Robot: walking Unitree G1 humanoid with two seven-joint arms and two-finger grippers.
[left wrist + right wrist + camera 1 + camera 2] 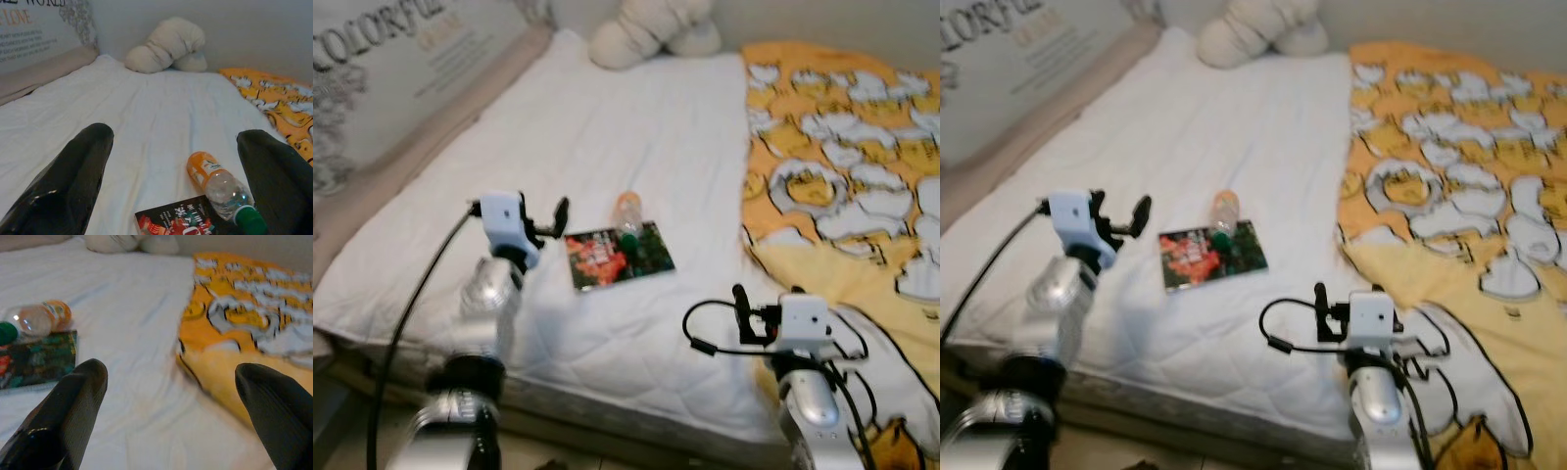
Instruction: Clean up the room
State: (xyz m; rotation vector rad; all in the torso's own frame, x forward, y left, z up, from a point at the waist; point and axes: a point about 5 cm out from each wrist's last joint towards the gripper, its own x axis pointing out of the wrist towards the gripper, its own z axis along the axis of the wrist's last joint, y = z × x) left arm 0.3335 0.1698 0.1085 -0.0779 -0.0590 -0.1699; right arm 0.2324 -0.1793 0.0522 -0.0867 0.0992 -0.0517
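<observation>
A clear plastic bottle [627,215] with an orange label and green cap lies on its side across the top edge of a dark, colourful book [617,257]; both rest on the white bed [607,127]. My left gripper [555,217] hovers open just left of the book, and its wrist view shows the bottle [220,186] and book [176,220] ahead between the fingers. My right gripper [744,308] is open, low over the bed's near right part, close to the yellow blanket's edge. The bottle [41,317] lies off to its left.
A yellow-orange patterned blanket [842,176] covers the bed's right half. A cream pillow [651,29] lies at the far end. A lettered board [391,69] runs along the left side. The mattress's front edge [607,411] is just before me.
</observation>
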